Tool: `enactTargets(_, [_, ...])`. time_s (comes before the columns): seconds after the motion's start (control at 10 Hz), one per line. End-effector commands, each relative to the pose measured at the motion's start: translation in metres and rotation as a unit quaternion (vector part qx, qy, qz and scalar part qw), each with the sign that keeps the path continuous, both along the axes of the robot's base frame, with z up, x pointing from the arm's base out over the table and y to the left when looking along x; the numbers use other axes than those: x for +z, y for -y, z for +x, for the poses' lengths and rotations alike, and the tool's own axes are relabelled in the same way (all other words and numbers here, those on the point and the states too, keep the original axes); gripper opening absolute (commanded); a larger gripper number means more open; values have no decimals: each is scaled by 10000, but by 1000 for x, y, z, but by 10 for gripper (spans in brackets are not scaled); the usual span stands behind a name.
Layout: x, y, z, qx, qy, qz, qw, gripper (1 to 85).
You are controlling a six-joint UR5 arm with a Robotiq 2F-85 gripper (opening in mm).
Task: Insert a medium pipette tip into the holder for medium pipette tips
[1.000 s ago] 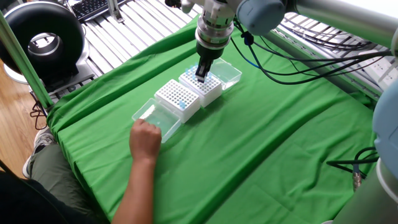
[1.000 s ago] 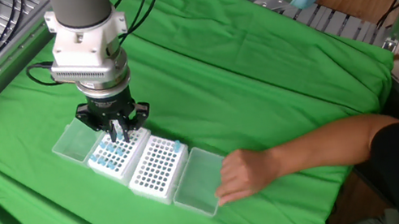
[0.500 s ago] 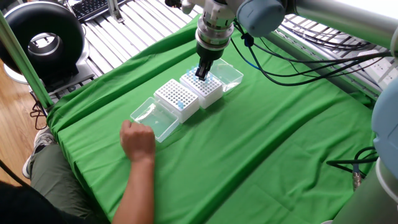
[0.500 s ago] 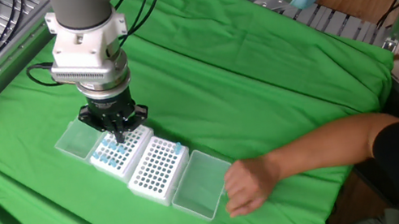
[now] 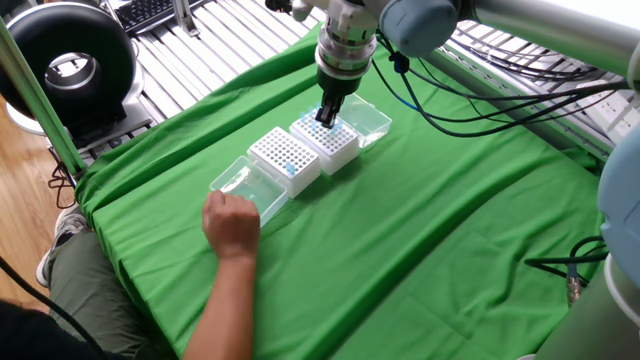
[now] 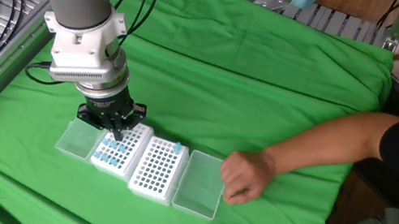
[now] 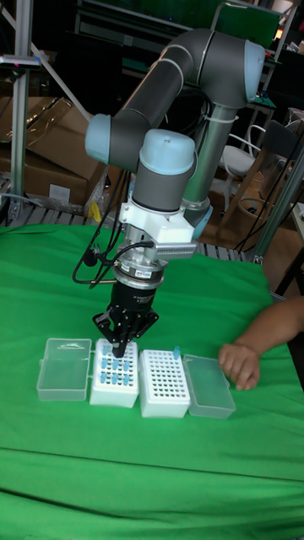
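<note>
Green cloth (image 6: 283,72) covers the whole tabletop, wrinkled toward its edges, with slatted metal conveyor track beyond it, cardboard boxes and dark shelving behind the arm, and a black ring-shaped lamp (image 5: 62,62) off one corner.

Near the middle of the cloth two white perforated tip racks sit side by side, each with its clear plastic lid hinged open and lying flat outboard. One rack, the white box studded with blue-collared pipette tips (image 7: 114,375), lies directly under the robot's black two-finger gripper (image 7: 122,341). Its neighbour, the white holder with mostly empty holes (image 7: 164,383), carries a lone blue tip at its far corner and touches the first rack along one long side.

From where I stand the gripper points straight down, fingers drawn close together right over the blue tips, but I cannot tell whether they already pinch one; the tips are too small and the fingers hide them. The tips stand upright, long axis vertical, in line with the gripper's approach, so the next move looks like a straight lift and then a short sideways shift to the emptier holder.

A person's bare hand (image 6: 244,177) rests on the cloth just beside the clear lid (image 6: 198,185) of that holder, well away from the gripper.
</note>
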State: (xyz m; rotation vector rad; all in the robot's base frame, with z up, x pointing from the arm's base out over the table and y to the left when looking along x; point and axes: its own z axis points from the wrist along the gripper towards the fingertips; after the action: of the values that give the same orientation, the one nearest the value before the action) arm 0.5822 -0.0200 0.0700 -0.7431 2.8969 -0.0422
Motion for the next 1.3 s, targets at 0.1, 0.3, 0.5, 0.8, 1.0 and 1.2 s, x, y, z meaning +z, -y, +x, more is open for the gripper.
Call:
enactTargets(0.1, [6, -3, -8, 210, -187, 42, 9996, 253])
enactTargets(0.3, [7, -3, -12, 257, -255, 52, 9993, 327])
enactTargets(0.5, [7, -2, -14, 288, -277, 57, 9992, 343])
enactTargets(0.8, [5, -3, -16, 288, -261, 94, 9992, 327])
enactTargets(1.0, [3, -3, -15, 288, -238, 94, 9993, 310])
enactTargets(1.2, [1, -3, -11, 279, -184, 93, 9994, 303])
